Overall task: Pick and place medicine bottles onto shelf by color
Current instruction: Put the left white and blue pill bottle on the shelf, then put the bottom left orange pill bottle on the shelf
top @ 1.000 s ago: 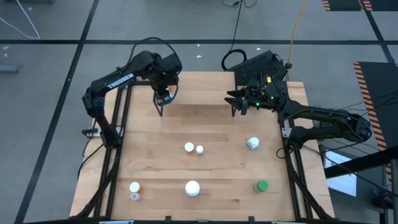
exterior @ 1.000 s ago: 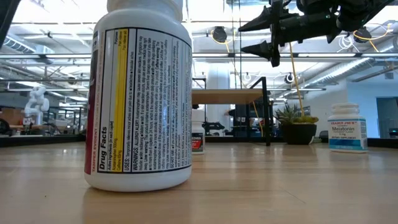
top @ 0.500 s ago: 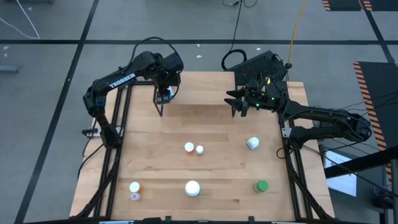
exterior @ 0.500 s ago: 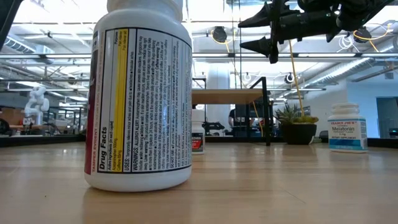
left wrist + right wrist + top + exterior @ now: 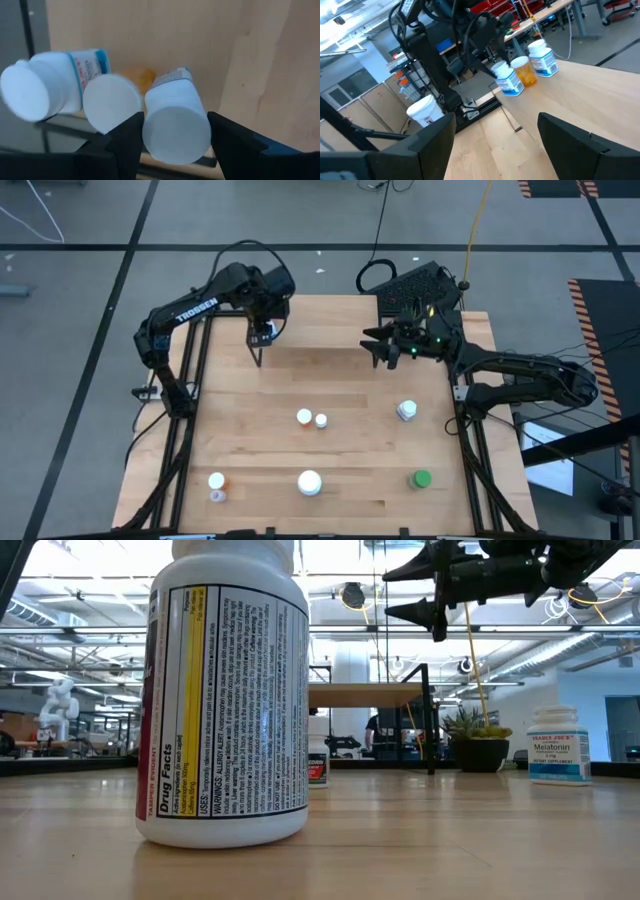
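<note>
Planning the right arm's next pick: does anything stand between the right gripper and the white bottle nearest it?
Nothing visible does. The open right gripper hangs above the table; only bare wood lies between it and the white bottle.

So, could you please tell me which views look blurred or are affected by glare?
Low view: the big near bottle stands left of centre, its label sharp, while bright ceiling lights and windows behind wash out the background. Left wrist view: the close bottle between the left claw fingers looks soft, as do the bottles beside it. High view: evenly lit, no strong glare on the table.
</note>
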`<state>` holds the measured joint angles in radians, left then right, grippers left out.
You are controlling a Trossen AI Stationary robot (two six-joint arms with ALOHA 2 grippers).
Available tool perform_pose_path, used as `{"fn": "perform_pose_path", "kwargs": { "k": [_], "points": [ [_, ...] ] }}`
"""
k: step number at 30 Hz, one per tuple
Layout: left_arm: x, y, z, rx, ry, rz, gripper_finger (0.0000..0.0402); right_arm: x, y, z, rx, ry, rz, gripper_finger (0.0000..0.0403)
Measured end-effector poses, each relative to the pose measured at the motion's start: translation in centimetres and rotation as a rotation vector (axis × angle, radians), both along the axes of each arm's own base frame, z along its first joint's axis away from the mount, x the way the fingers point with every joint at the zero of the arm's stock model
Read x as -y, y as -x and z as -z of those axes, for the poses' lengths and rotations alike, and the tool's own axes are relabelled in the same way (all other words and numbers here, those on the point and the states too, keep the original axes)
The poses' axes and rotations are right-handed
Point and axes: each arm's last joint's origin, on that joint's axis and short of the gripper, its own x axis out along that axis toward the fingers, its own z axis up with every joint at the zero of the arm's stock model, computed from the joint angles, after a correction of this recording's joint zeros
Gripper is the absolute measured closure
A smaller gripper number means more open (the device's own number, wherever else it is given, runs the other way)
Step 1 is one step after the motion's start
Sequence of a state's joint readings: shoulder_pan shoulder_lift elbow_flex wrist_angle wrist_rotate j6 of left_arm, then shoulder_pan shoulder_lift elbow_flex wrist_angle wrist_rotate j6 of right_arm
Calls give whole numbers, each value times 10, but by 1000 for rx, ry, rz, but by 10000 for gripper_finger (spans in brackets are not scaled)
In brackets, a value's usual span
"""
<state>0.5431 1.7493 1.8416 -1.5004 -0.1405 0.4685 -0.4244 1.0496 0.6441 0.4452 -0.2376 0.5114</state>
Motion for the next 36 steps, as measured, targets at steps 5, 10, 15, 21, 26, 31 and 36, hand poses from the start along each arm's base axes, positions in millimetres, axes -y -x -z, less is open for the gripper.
{"fn": "perform_pose_path", "kwargs": {
  "k": [5,10,15,21,26,31,36],
  "points": [
    [4,2,0,-84,-93,-78,183,-6,-2,0,0,0,-26,124],
    [11,2,0,-91,-104,-169,177,-9,-4,0,-3,-2,2,124],
    [15,2,-3,-49,-88,-256,150,-8,-4,1,-10,4,55,124],
    [23,10,-15,14,-100,-330,109,-9,-4,2,-18,-6,47,124],
    [36,22,-32,129,-78,-469,92,-10,-3,12,-113,-42,18,124],
    [64,41,-56,297,49,-607,89,-9,-3,17,-176,6,3,124],
    [119,72,-74,436,142,-689,89,-8,-3,17,-180,23,77,124]
  ]
}}
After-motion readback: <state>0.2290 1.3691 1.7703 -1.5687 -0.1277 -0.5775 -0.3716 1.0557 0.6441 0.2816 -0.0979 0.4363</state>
